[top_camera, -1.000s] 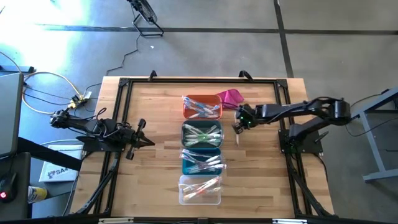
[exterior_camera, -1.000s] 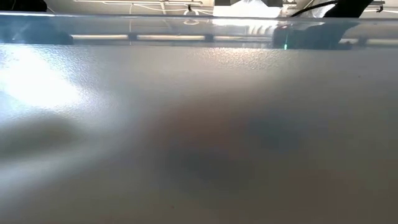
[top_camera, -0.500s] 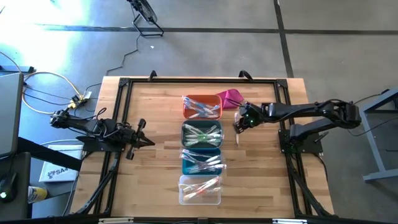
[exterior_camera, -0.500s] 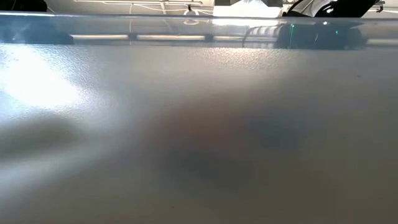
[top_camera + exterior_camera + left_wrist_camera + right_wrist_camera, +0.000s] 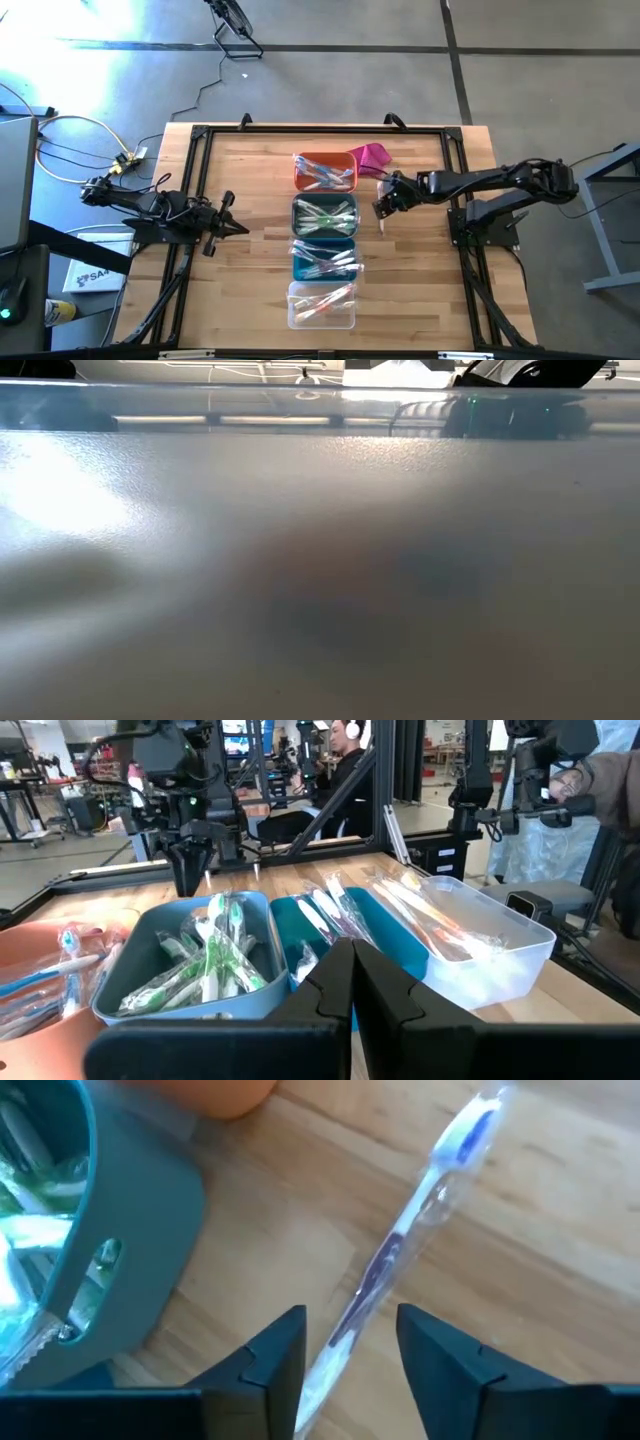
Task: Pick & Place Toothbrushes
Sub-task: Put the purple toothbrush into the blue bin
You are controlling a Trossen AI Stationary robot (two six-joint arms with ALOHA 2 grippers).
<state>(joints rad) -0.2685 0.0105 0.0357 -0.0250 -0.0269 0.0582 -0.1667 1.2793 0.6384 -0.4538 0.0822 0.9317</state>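
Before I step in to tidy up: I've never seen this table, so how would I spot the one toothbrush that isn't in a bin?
Find the row of four bins down the middle of the wooden table. Beside the grey bin, on the right arm's side, one wrapped toothbrush lies on bare wood between the open fingers. It alone lies loose, with a blue head.

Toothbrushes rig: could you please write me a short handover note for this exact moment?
Right gripper: open, low over one loose toothbrush lying on the table beside the grey bin; nothing held.
Left gripper: shut, empty, parked at the table's left side.
Done: wrapped toothbrushes fill the orange bin, grey bin, teal bin and clear bin, in a row mid-table.
Left: pick up the loose brush and bin it. A magenta cloth lies by the orange bin.
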